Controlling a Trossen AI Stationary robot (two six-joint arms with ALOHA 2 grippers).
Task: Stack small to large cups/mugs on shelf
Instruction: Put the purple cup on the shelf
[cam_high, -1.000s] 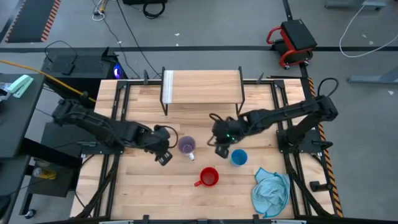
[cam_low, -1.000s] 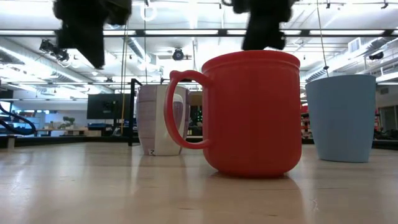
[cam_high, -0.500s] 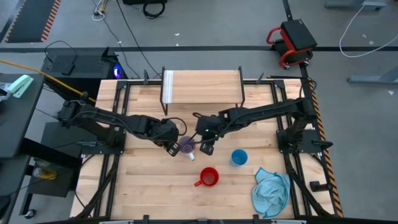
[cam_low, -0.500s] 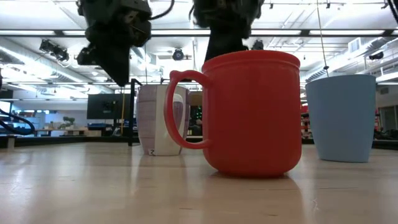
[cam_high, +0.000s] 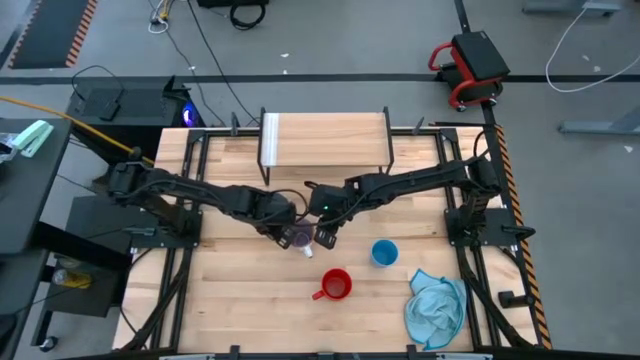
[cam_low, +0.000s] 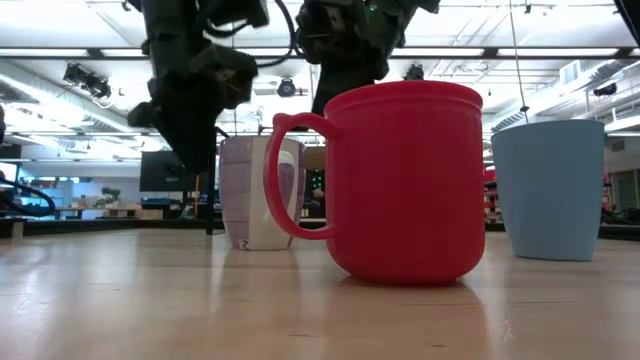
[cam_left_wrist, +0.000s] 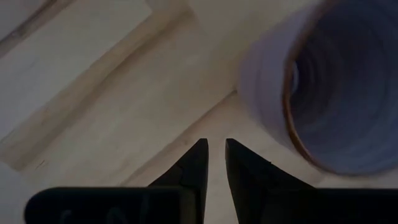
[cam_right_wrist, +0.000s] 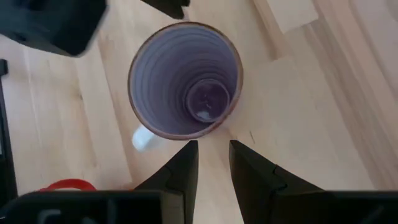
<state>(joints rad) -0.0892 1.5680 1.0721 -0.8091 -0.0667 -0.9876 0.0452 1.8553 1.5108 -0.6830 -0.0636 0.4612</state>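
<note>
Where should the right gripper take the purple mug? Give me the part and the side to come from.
Take the purple mug by its rim wall, coming straight down. It stands upright with its mouth open and nothing inside. Straddle the wall on the side nearest the right gripper, clear of the handle.

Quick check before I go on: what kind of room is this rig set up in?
Most likely a robotics lab or workshop, not a home. The wooden table stands on a bare grey floor strewn with cables, and the low view shows an open ceiling with strip lights and a monitor behind.
</note>
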